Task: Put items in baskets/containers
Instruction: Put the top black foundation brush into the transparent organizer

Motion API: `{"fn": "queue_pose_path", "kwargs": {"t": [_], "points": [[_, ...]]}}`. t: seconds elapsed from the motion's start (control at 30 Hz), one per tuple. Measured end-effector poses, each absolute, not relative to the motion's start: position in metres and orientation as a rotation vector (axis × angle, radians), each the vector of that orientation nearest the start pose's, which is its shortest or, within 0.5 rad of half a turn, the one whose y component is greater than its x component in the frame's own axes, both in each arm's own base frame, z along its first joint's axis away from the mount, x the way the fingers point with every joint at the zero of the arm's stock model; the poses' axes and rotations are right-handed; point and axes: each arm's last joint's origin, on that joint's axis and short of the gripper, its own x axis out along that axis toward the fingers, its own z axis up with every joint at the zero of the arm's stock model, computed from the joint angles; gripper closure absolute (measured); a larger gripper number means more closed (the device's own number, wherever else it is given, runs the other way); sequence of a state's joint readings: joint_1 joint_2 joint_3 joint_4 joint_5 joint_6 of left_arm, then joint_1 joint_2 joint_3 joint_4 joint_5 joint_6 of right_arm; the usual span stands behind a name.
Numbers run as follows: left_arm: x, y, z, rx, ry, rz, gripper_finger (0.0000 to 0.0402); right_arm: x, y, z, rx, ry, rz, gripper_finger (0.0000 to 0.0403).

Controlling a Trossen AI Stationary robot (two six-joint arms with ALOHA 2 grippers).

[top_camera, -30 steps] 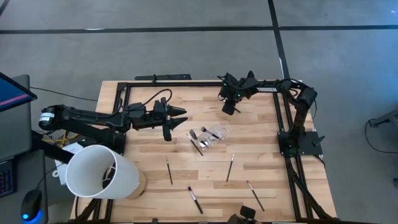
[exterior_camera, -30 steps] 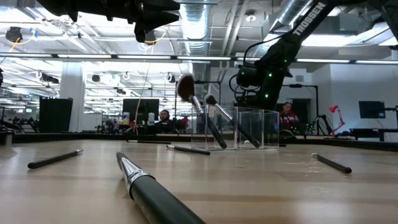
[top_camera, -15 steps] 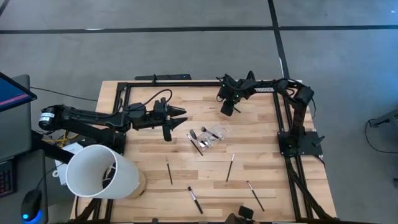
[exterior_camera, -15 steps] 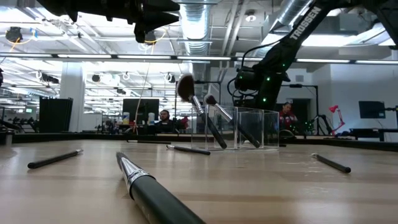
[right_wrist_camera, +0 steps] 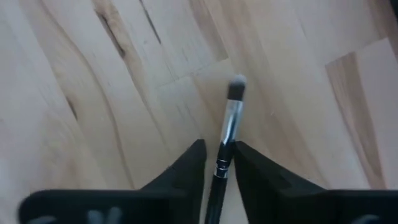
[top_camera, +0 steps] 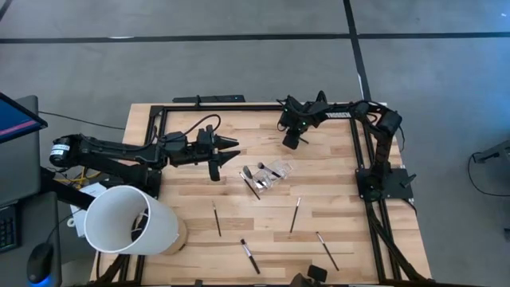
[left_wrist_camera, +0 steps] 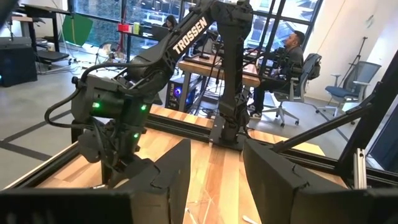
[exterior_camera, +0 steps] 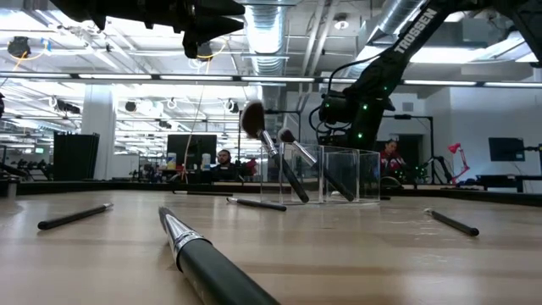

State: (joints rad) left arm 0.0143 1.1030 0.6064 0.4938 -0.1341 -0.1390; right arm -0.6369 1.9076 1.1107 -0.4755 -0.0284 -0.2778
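Observation:
My right gripper (top_camera: 293,140) hovers over the far part of the table, beyond the clear container (top_camera: 268,177), and is closing on a thin dark brush (right_wrist_camera: 228,121) with a silver ferrule and a pale tip. The clear container (exterior_camera: 320,175) stands on the table with several brushes leaning inside, their heads (exterior_camera: 251,119) sticking out over its rim. My left gripper (top_camera: 231,147) is open, empty and held high, left of the container. Loose brushes lie flat on the near half (top_camera: 216,218), (top_camera: 295,214), (top_camera: 249,255), (top_camera: 327,250). My right gripper is about to pinch the brush's dark handle (right_wrist_camera: 219,169) between its two fingers, just behind the silver ferrule. The fingers (right_wrist_camera: 186,168) come from above, pointing down and lying along the brush. The ferrule and pale tip (right_wrist_camera: 236,84) stick out past the fingertips toward the wood.
A large white cylinder (top_camera: 127,219) lies at the near left corner. A black frame (top_camera: 239,106) runs along the far and right edges. One thick brush (exterior_camera: 212,267) lies close to the low camera. People sit in the room beyond.
My right arm lowered slightly and its forearm steepened in the first half second, while its gripper stayed over nearly the same spot. After that it held still.

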Motion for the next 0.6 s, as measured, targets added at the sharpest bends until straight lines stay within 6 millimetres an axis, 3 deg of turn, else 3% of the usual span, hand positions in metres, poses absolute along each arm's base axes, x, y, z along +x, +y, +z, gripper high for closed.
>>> {"fn": "queue_pose_path", "kwargs": {"t": [0.17,0.4,0.6], "points": [[0.241,0.007,0.275,-0.139,-0.007,0.146,0.0257,0.280,-0.206,0.127,0.191,1.286,-0.340,0.0391],[0.241,0.007,0.275,-0.139,-0.007,0.146,0.0257,0.272,-0.197,0.137,0.202,1.347,-0.324,0.0374],[0.241,0.007,0.275,-0.139,-0.006,0.146,0.0257,0.266,-0.190,0.173,0.178,1.271,-0.344,0.0396]]}}
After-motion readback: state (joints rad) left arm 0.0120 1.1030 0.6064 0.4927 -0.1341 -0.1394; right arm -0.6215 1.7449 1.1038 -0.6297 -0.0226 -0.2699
